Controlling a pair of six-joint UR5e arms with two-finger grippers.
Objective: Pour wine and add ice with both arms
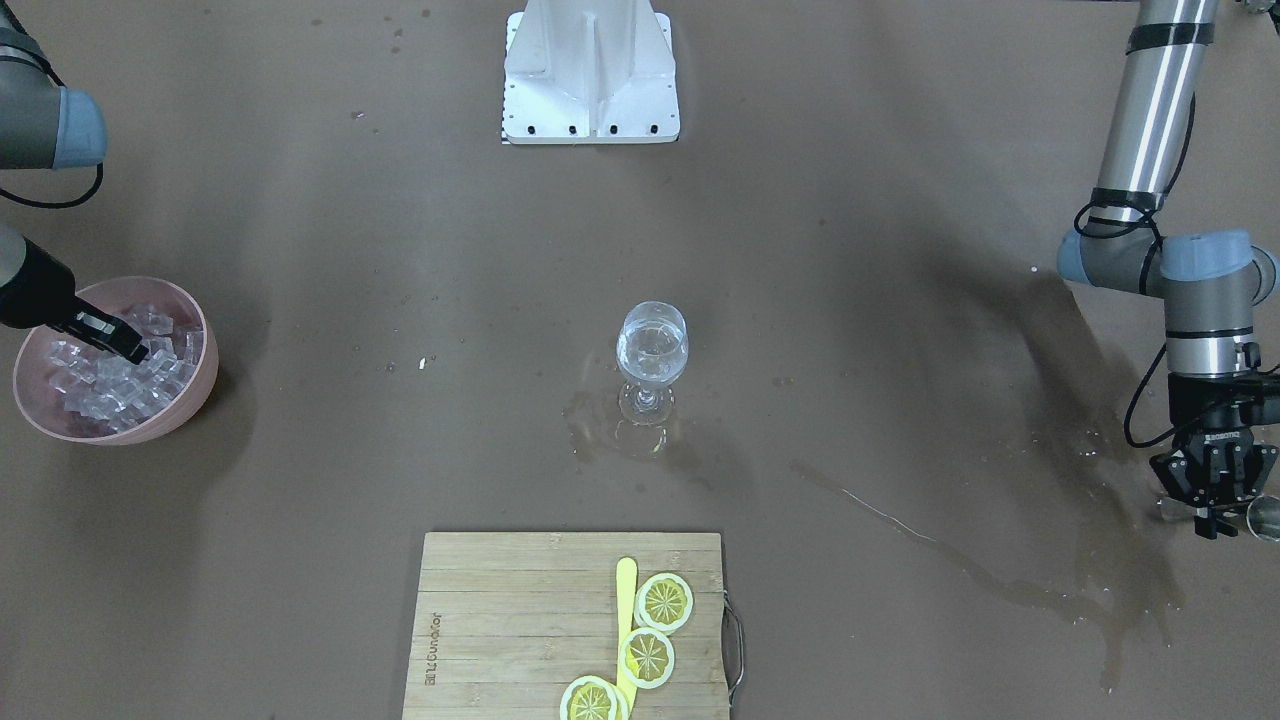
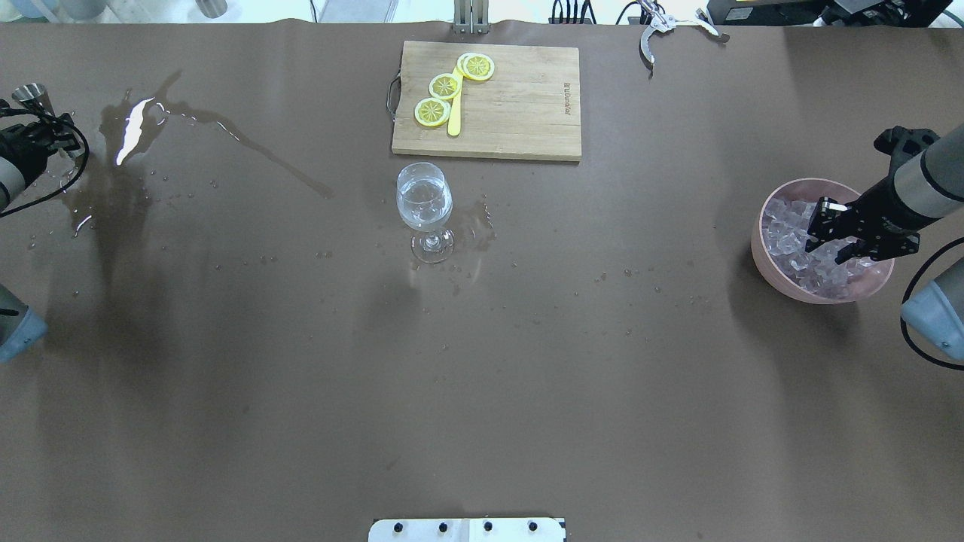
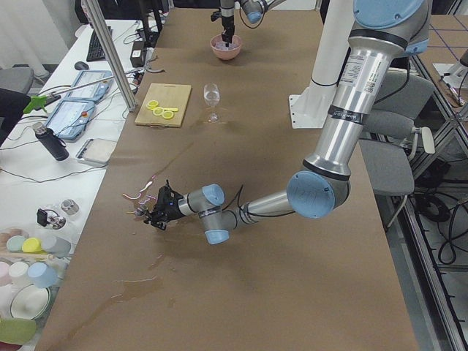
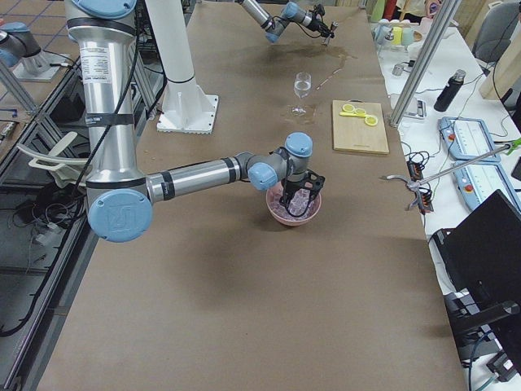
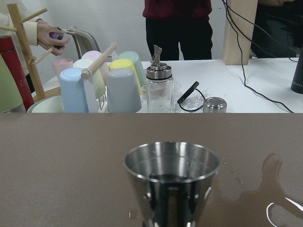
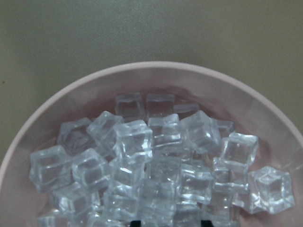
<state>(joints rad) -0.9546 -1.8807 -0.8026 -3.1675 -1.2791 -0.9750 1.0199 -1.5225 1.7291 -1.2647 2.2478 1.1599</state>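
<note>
The right black two-finger gripper [image 2: 836,239] hangs inside the round pink bowl [image 2: 759,252], at the right side of the table in the overhead view. Its jaws are partly open. In the right wrist view the two fingertips [image 6: 135,222] show at the lower edge, down at the heap of small clear glassy ice cubes [image 6: 156,165]. Whether the tips touch a cube or have one clamped between them cannot be told.

The left black two-finger gripper [image 1: 1215,520] is low over the brown table [image 2: 482,376], far to the left in the overhead view. It points at a small shiny steel measuring cup [image 5: 173,182], which it holds upright between its fingers with a little clear liquid inside. Its fingers do not show in the left wrist view, but it is only a little open and grips the cup.

The clear, colourless wine [image 2: 424,211] fills the lower part of a stemmed clear wine glass [image 1: 650,375]. The glass stands upright in the middle of the table, between the two grippers and well apart from both. The table is wet around its foot, and a large puddle [image 2: 134,128] lies near the left gripper.

The ice is piled in the bowl, directly under and around the right gripper.
</note>
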